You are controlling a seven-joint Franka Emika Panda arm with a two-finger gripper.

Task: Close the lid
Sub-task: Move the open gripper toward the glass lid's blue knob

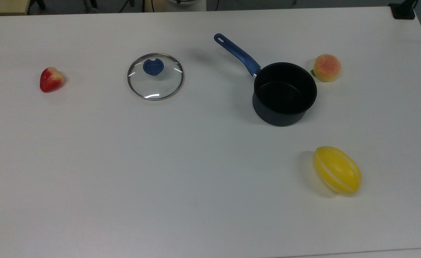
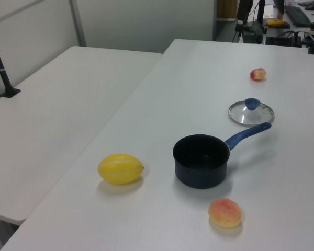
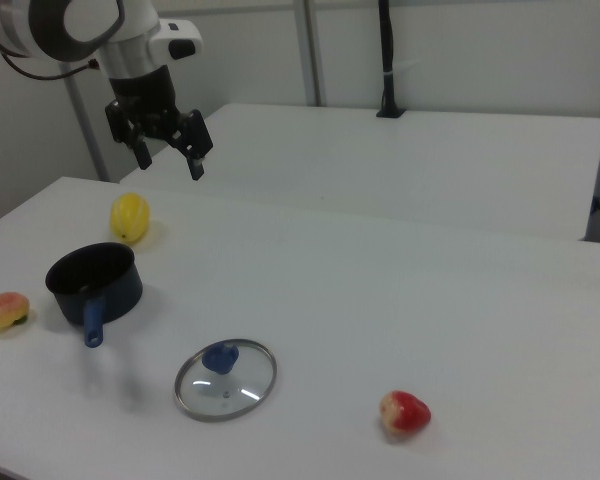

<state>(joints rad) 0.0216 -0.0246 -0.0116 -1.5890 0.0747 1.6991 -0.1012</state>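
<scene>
Clear glass ringed in metal, the lid [image 1: 155, 76] lies flat on the white worktop [image 1: 196, 179] with its blue knob [image 1: 153, 67] up, and we find it in the far half of the surface in the top view, left of the middle and apart from everything else. The dark saucepan [image 1: 285, 94] stands open and upright well to the lid's right in the top view, its blue handle [image 1: 237, 54] pointing back toward the far edge and to the left, the handle's tip the nearest part to the lid. We see a peach-coloured fruit [image 1: 326, 67] just beside the pan on the side toward the top view's right edge, a yellow striped melon [image 1: 337, 175] nearer the front edge on the same side, and a red strawberry [image 1: 51, 79] close to the top view's left edge. In the right view we see the gripper [image 3: 168, 160] hanging high in the air above the worktop's far edge, up beyond the melon [image 3: 130, 217] and a little to its right; its two fingers are spread apart and carry nothing. It is well apart from the lid [image 3: 225, 379], which lies near the front edge of the worktop in the right view.
</scene>
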